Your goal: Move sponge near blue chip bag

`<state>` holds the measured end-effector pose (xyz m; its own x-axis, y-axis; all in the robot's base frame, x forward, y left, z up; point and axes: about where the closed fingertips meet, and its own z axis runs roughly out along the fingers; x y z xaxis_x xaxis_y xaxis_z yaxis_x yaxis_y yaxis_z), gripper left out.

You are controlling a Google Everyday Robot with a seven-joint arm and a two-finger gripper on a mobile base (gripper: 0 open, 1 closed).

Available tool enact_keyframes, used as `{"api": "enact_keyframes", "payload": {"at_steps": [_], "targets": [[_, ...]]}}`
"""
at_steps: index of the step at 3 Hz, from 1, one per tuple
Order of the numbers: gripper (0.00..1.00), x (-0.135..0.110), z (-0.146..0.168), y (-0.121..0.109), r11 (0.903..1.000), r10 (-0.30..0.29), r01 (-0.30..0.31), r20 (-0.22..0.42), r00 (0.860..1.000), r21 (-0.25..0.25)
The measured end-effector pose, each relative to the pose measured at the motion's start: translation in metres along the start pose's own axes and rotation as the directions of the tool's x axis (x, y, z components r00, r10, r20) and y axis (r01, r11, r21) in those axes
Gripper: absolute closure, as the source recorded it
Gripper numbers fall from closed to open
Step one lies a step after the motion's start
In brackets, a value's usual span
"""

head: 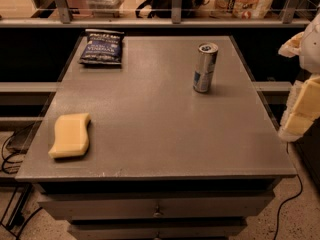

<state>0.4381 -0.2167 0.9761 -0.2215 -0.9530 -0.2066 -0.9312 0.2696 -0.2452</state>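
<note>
The pale yellow sponge [70, 135] lies flat on the grey table [155, 129], near the front left corner. The blue chip bag [102, 47] lies flat at the far left corner, well behind the sponge. My gripper [301, 106] is at the right edge of the view, beside the table's right side and off its top, far from both the sponge and the bag.
A silver-and-blue drink can [205, 67] stands upright at the far right of the table. A rail and shelves with goods run behind the table. Drawers sit under the tabletop. Cables lie on the floor at the left and right.
</note>
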Motion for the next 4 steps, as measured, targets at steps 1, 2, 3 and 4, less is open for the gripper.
{"api": "enact_keyframes", "payload": {"at_steps": [1, 2, 3, 4], "targets": [[0.0, 0.0, -0.001, 0.0, 1.0, 0.0, 0.0, 0.002, 1.0, 0.002], [0.0, -0.009, 0.008, 0.004, 0.9982, -0.051, 0.052, 0.031, 0.998, -0.029], [0.0, -0.031, 0.022, 0.014, 0.9897, -0.119, 0.126, 0.104, 0.987, -0.068], [0.0, -0.06, 0.033, 0.025, 0.9811, -0.163, 0.18, 0.199, 0.966, -0.07]]}}
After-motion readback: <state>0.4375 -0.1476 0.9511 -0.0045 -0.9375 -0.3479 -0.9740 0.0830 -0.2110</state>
